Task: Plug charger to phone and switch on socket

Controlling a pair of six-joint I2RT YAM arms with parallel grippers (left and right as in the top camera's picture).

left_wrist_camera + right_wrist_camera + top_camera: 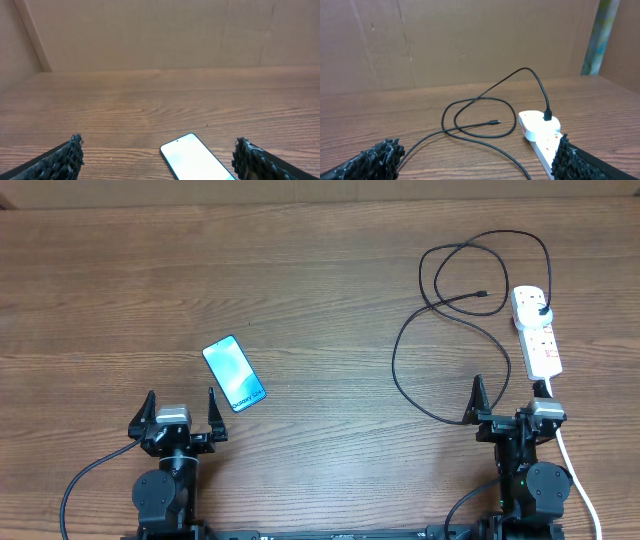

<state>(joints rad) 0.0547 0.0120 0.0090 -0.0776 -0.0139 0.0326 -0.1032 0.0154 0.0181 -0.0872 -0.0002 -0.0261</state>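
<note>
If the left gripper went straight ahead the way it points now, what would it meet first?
Most likely the phone. It lies flat on the table just ahead of the open left gripper, right of centre in its wrist view. Depth is hard to judge.

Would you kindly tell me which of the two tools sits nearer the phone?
The left tool: the phone lies just ahead of it, while the right tool sits far off beside the socket.

Black arms (165, 492), grey wrists (172, 416), rough black claw fingers (60, 161)
</note>
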